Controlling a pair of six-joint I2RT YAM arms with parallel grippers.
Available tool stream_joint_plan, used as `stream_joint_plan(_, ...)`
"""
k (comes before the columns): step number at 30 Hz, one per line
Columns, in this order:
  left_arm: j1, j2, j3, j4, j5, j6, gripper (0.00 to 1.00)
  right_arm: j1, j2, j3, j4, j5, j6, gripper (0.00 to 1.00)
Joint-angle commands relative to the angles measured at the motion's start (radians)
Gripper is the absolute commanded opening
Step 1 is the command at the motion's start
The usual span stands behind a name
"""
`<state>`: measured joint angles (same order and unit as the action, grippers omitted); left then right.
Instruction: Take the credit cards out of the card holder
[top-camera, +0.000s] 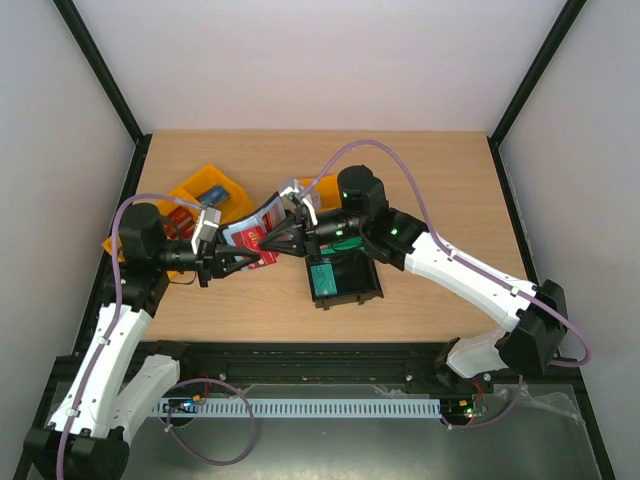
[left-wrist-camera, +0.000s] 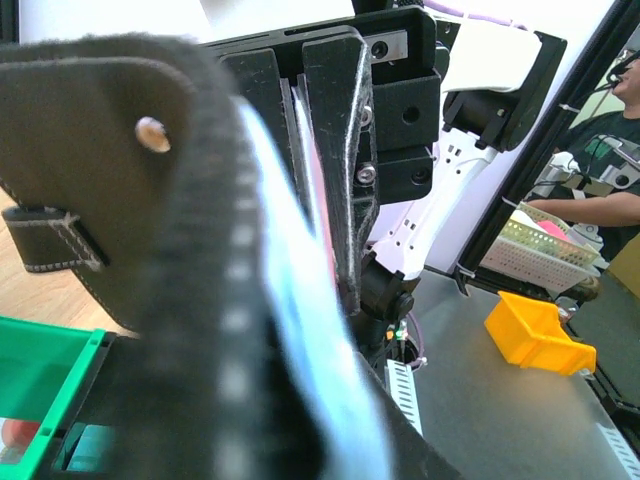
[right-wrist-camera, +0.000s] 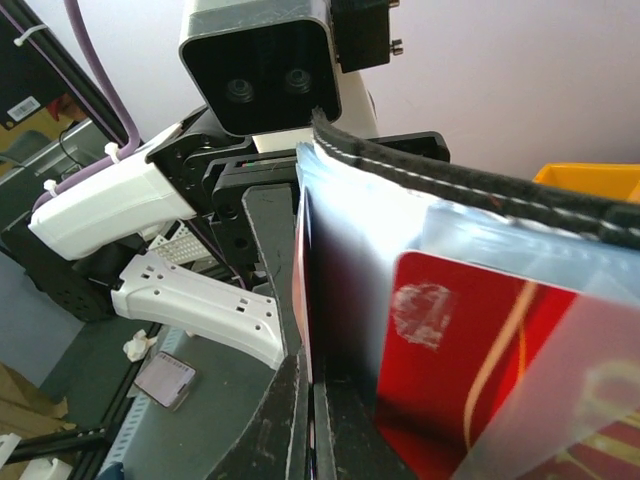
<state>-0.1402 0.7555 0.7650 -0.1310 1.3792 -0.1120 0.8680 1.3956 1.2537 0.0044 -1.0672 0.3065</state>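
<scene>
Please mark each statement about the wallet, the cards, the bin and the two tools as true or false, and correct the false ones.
1. The black bifold wallet is held up above the wooden table. True.
2. The black plastic bin is empty. False: a teal card lies in it.
3. A red plastic card shows inside the wallet, behind a clear sleeve. True.
4. The right tool is wide open. False: it is shut at the wallet's edge.
5. The left tool is shut on the wallet. True.
</scene>
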Motion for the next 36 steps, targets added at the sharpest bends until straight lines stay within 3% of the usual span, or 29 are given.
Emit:
stream_joint_plan(1,-0.002,-0.005,0.001,0.044,0.009,0.005,0.13,-0.001,-0.012,0.036,0.021,0.005,-0.008,0.02)
stream_joint_plan(7,-0.002,-0.012,-0.003,0.044,0.011,0.000,0.10,-0.028,-0.017,0.035,-0.011,-0.011,-0.029,0.02)
stream_joint_plan(8,-0.002,-0.013,-0.003,0.041,0.011,0.002,0.04,-0.033,-0.018,0.035,-0.014,-0.021,-0.030,0.06)
stream_joint_plan(10,-0.001,-0.014,-0.004,0.039,0.008,0.004,0.02,-0.040,-0.020,0.041,-0.036,-0.031,-0.036,0.18)
stream_joint_plan(12,-0.002,-0.013,-0.006,0.039,0.011,0.005,0.02,-0.041,-0.024,0.047,-0.052,-0.014,-0.046,0.20)
stream_joint_plan(23,-0.002,-0.015,0.002,0.016,0.028,0.034,0.02,-0.021,-0.020,0.049,-0.034,0.112,-0.032,0.10)
stream_joint_plan(27,-0.004,-0.016,0.010,-0.019,0.040,0.080,0.02,-0.022,0.002,0.093,-0.121,0.225,-0.041,0.06)
stream_joint_plan(34,-0.010,-0.012,0.012,-0.024,0.039,0.092,0.02,0.001,0.029,0.120,-0.137,0.198,-0.054,0.14)
stream_joint_plan(36,-0.010,-0.013,0.013,-0.024,0.037,0.092,0.02,0.009,0.039,0.124,-0.129,0.171,-0.054,0.07)
